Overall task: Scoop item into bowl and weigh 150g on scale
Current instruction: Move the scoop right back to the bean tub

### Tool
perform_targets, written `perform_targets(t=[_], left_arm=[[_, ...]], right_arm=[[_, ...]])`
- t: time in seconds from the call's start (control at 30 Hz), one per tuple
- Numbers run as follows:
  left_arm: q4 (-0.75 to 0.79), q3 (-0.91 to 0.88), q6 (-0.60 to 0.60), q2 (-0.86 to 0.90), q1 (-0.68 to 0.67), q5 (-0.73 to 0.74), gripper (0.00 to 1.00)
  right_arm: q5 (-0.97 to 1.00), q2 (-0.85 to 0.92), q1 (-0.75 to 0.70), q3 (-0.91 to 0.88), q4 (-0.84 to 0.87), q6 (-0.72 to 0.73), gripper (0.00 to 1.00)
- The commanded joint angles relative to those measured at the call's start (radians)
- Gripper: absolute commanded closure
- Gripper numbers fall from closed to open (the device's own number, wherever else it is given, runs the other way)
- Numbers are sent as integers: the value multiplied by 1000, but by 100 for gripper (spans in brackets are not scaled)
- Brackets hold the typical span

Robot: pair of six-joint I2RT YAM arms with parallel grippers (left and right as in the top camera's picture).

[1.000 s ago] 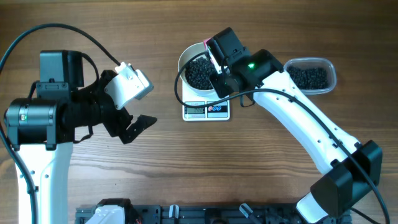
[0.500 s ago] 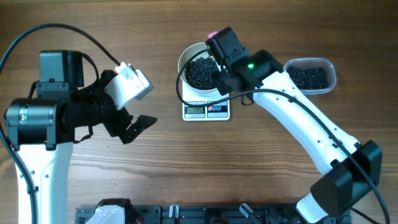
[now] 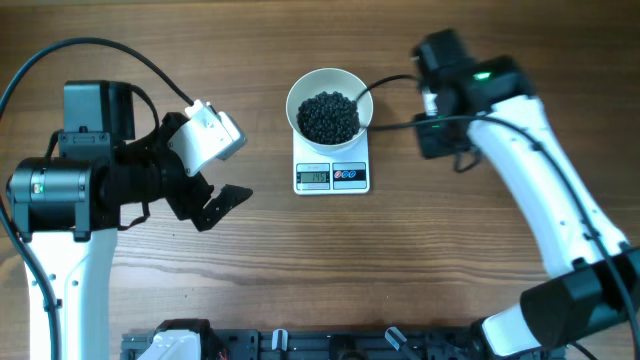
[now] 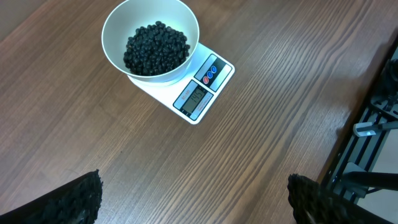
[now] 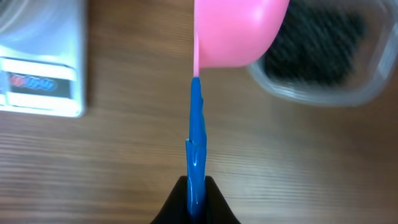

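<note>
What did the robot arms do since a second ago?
The right fingers, shut on the pink scoop by its blue handle, swung right from above the bowl over to the clear tub. Nothing was let go. The left fingers stayed open and still, and the bowl of black beads stayed on the scale.

1. The scale [image 4: 200, 92] has digits lit on its grey display [image 4: 194, 98], and they read 145.
2. I find no other legible text.
</note>
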Motion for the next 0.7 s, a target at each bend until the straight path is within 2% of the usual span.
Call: perform_targets(t=[0.0, 0.13, 0.4, 0.67], left_arm=[[-1, 14, 16, -3, 7, 0, 0], [-1, 14, 16, -3, 7, 0, 0], [-1, 14, 16, -3, 7, 0, 0], [-1, 14, 16, -3, 7, 0, 0]], right_arm=[[-10, -23, -95, 27, -48, -17, 96], [-8, -23, -170, 23, -51, -85, 96], [-9, -14, -305, -53, -8, -86, 96], [-48, 65, -323, -66, 64, -97, 96]])
